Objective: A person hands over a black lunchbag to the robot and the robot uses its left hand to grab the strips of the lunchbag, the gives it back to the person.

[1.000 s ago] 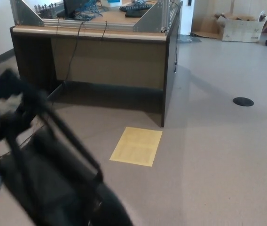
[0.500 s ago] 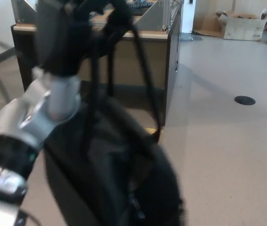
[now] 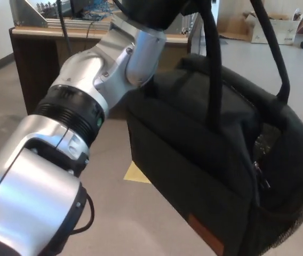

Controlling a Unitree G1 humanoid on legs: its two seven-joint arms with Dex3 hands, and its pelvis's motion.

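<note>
- The left hand (image 3: 151,10) is seen at the top edge of the head view, at the end of a raised silver forearm; only its black base shows, the rest being cut off by the frame.
- The state of that hand cannot be told from the view. Both straps run up toward it and out of frame, so the load is judged to be carried there.
- The bag (image 3: 215,160) hangs in the air below and to the right of the left hand, filling the right half of the view. It is clear of the floor (image 3: 45,117).
- The bag hangs tilted, its long axis running from upper left to lower right; a mesh pocket shows at its right end.
- Two straps (image 3: 211,80) are counted, one nearer and one farther, both taut and near upright.
- The right hand is not in view; the left is the only one near the bag.
- No person is seen, so the direction of the return cannot be fixed. The grab is judged done and the hand-back outstanding.
- Counted otherwise: one bag, one desk (image 3: 39,48) behind the arm, one yellow sheet (image 3: 135,173) on the floor, largely hidden by the bag, and one cardboard box (image 3: 282,26) at the far right.
</note>
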